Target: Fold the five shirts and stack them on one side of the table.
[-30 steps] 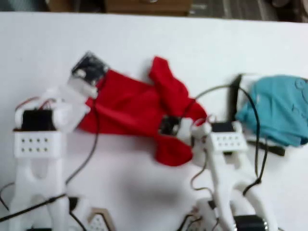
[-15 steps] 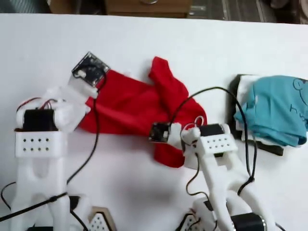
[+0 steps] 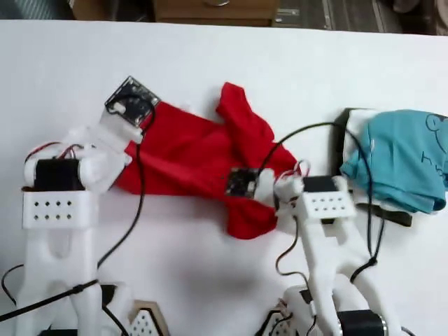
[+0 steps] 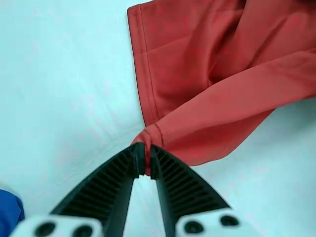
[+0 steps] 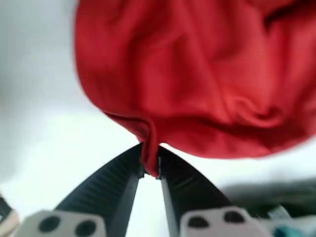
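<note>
A white table [image 3: 210,63] fills most of the high view, evenly lit, with soft grey shadows on its near half. Beyond its far edge stands a piece of brown wooden furniture [image 3: 210,10] at centre. To the far right of it lies a strip of grey plank floor [image 3: 336,12].

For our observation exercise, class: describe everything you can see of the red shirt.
The red shirt is thin, smooth-looking fabric with a stitched hem, lying crumpled and unfolded near the middle of the white table. One lobe points toward the far edge, another toward the arms. The left gripper is shut on a hem corner, the right gripper on a pinched fold at its edge. It lies apart from the teal shirt.
</note>
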